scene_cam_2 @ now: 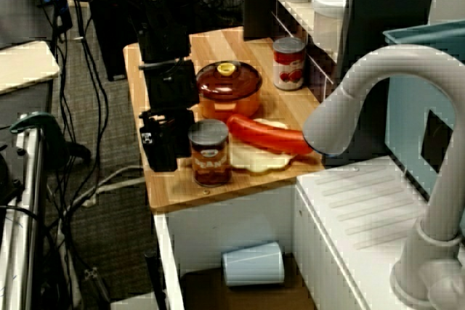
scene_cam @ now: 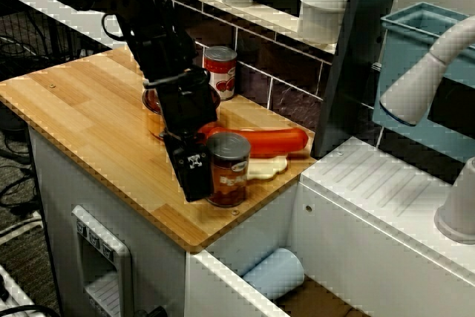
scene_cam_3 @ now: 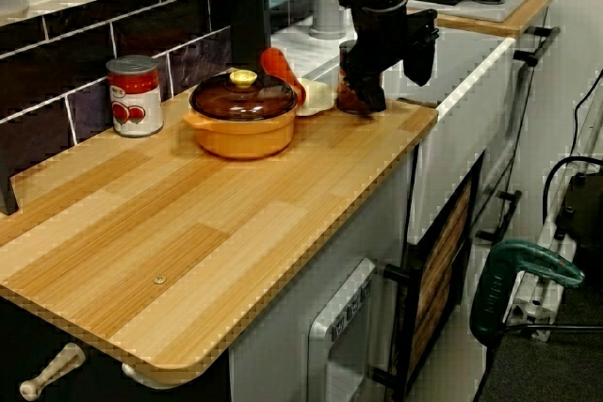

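The black gripper (scene_cam_3: 392,77) stood near the front edge of the wooden countertop (scene_cam: 82,109), beside the upright brown-labelled tin can (scene_cam: 228,170), which sat just in front of the long red plastic sausage (scene_cam: 260,139). Only the low view along the counter showed its fingers spread apart. The two higher views showed one finger close against the can, contact unclear, and the orange lidded pot (scene_cam_2: 229,88) just behind.

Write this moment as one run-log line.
gripper: open, beside can | pot: lidded, nearby | sausage: lying by can
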Tool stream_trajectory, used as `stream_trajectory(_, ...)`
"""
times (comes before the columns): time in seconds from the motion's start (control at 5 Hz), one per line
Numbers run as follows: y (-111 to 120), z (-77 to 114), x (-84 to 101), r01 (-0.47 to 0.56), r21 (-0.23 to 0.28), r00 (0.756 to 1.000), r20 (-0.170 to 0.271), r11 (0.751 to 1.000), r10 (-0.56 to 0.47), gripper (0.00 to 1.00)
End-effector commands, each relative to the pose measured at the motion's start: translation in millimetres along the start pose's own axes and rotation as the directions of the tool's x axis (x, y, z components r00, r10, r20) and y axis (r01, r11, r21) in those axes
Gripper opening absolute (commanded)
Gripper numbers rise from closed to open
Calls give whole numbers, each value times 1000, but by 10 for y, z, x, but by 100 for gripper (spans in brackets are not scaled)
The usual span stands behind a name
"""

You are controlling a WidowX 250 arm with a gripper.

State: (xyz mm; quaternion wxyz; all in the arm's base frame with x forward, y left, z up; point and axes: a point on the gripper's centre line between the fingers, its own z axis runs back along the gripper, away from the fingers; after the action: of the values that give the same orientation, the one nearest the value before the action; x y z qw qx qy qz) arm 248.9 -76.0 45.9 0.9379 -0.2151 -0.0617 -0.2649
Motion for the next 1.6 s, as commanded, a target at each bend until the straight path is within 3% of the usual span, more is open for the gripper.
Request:
stream_trajectory(0.0,-138,41,34,-13,96,993,115,995,2,100)
stream_trajectory(0.4,-92,121,38,-25,85,992,126,996,14,100)
stream_trajectory(0.6,-88,155,30,-24,94,988,152,995,9,100)
stream_trajectory(0.8,-72,141,89,-31,115,990,138,993,15,100)
stream_trajectory(1.0,-94,218,157,-33,120,987,158,992,14,100)
stream_trajectory(1.2,-59,245,230,-44,88,982,188,995,27,100)
stream_trajectory(1.4,-18,152,285,-48,51,982,187,998,37,100)
